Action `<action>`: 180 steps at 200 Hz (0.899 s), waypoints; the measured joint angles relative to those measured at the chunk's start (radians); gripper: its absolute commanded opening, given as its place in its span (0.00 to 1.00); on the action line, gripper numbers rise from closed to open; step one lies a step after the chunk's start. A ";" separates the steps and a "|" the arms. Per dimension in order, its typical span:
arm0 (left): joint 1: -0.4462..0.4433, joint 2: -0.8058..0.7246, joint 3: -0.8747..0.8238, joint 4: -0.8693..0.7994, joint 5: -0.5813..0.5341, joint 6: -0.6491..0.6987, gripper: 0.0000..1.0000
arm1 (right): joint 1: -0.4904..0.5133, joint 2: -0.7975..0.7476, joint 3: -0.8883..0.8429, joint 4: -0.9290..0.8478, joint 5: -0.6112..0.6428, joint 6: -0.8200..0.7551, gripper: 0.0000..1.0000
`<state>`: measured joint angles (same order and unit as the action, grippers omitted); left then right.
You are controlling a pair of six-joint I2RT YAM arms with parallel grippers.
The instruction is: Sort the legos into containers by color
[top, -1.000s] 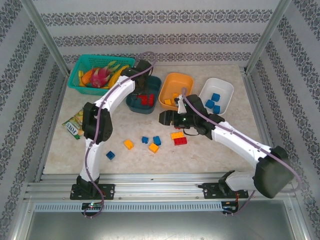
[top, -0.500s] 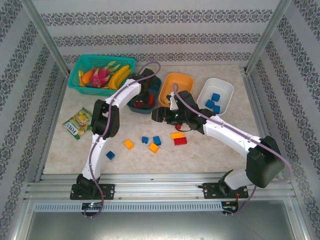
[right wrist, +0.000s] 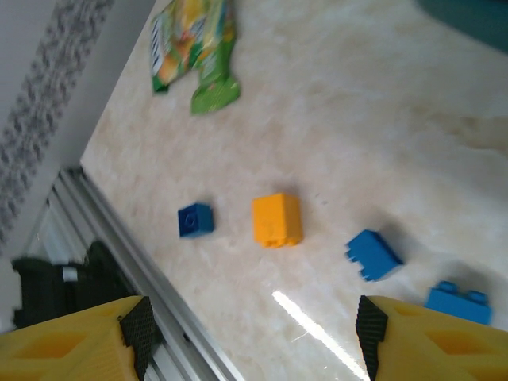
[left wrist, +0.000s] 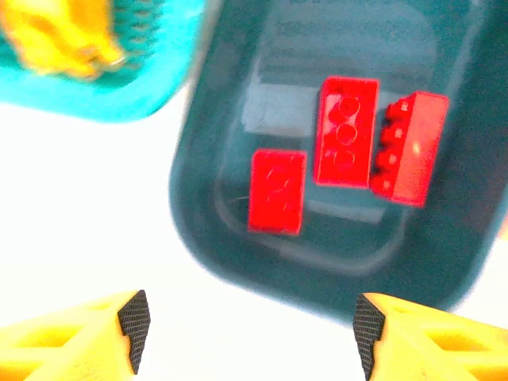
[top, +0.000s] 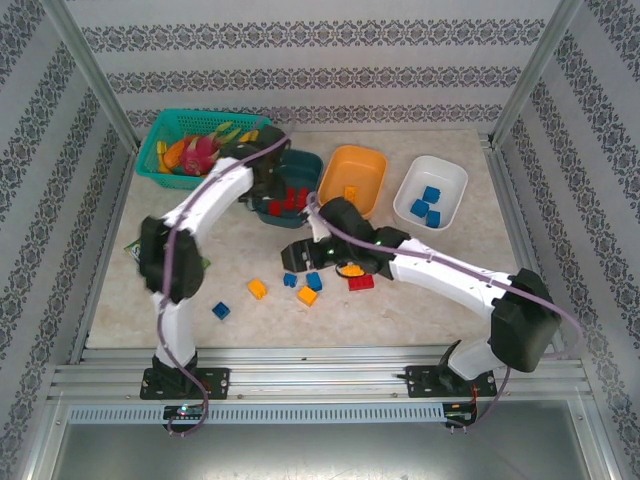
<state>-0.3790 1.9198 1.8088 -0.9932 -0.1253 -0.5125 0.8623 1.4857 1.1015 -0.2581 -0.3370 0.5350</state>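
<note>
Your left end effector is open and empty by the teal tub holding three red legos, and your right end effector is open and empty above loose legos on the surface.

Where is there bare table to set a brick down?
Front-right: bare table between the white tub and right arm. Also the near strip between the lone blue lego and that arm. Crowded mid-table around the loose legos.
</note>
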 measured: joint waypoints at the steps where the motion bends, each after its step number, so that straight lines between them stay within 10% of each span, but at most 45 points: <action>1: 0.002 -0.011 -0.007 -0.001 0.002 -0.003 0.72 | 0.003 0.001 0.000 0.000 0.001 -0.003 0.71; 82: 0.052 -0.896 -0.649 -0.135 0.069 -0.284 0.71 | 0.288 0.256 0.086 0.039 0.092 -0.173 0.72; 180: 0.052 -1.376 -0.697 -0.494 0.021 -0.491 0.69 | 0.418 0.655 0.518 -0.117 0.283 -0.168 0.78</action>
<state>-0.3271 0.5434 1.1122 -1.4872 -0.1040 -1.0031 1.2800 2.1407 1.6199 -0.3748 -0.0536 0.3672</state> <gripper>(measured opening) 0.697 0.784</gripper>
